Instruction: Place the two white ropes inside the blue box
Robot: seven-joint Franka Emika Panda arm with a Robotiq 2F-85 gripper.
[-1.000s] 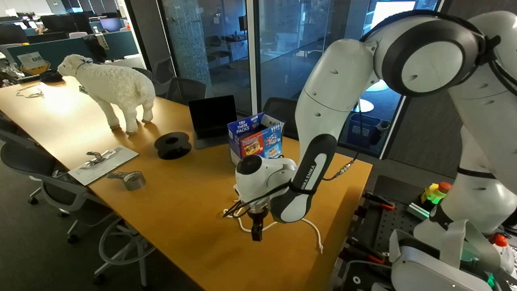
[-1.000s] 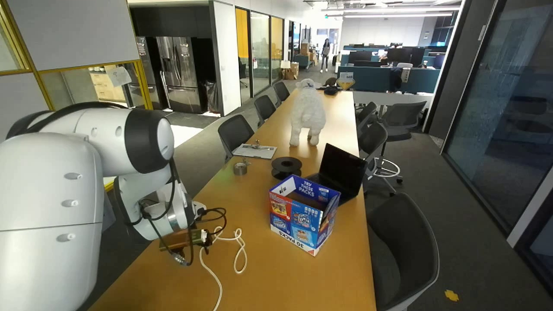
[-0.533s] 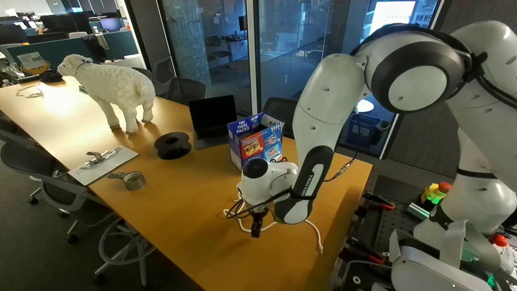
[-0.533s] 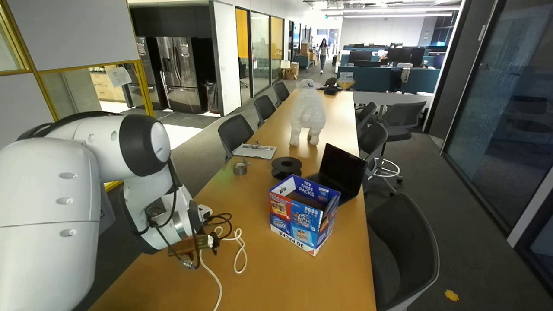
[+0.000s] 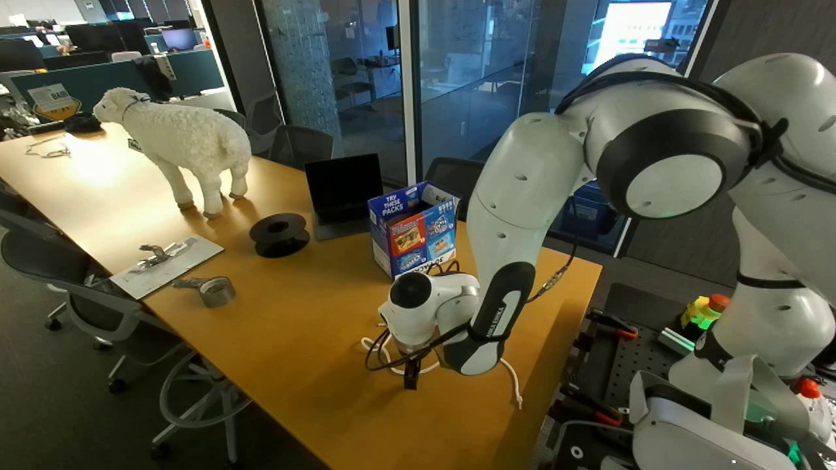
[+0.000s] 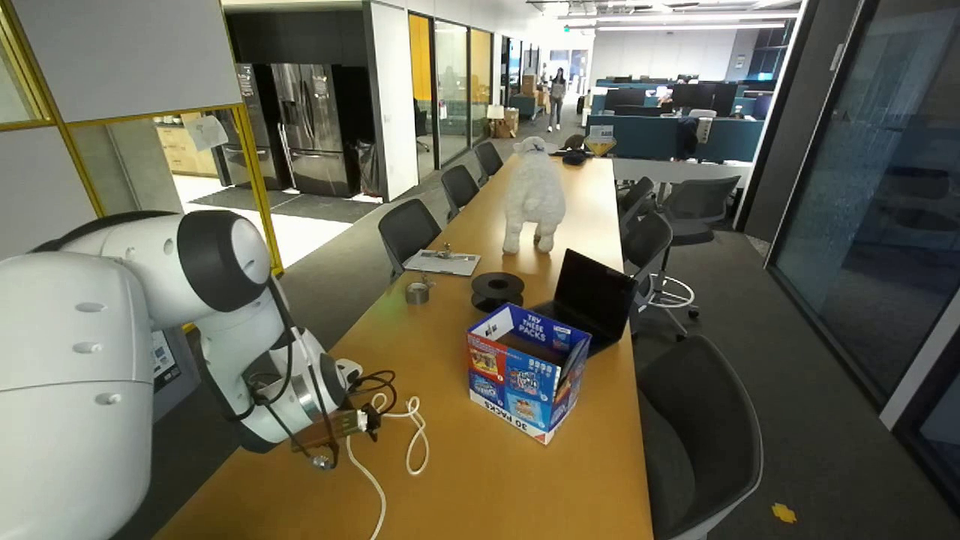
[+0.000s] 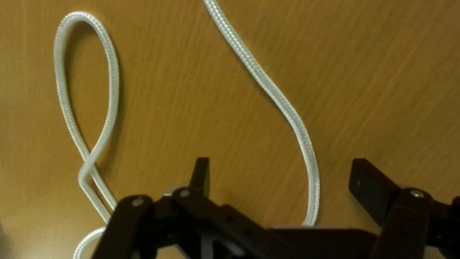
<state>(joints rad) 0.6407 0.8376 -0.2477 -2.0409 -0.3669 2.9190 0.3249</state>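
A thick white rope (image 5: 516, 385) lies on the table and also shows in an exterior view (image 6: 383, 501). In the wrist view a stretch of rope (image 7: 313, 185) runs between my open gripper (image 7: 280, 162)'s fingers, nearer the right finger, touching neither. A twisted rope loop (image 7: 114, 79) lies left of the gripper. I cannot make out a second, thin rope. The blue box (image 5: 408, 238) stands open at the top beyond the rope, also in an exterior view (image 6: 525, 375). Its inside floor is hidden. My gripper (image 5: 411, 382) points down at the table by the rope.
A black laptop (image 6: 596, 296) stands behind the box. A black spool (image 5: 279, 234), a tape roll (image 5: 217, 292) and a clipboard (image 5: 168, 266) lie farther along the table (image 5: 313, 365). A white toy sheep (image 5: 189, 140) stands beyond. Dark cables hang by my wrist.
The arm's elbow and upper links have sunk. The hand has shifted slightly, ending a little lower. The rope on the table and the box have not moved.
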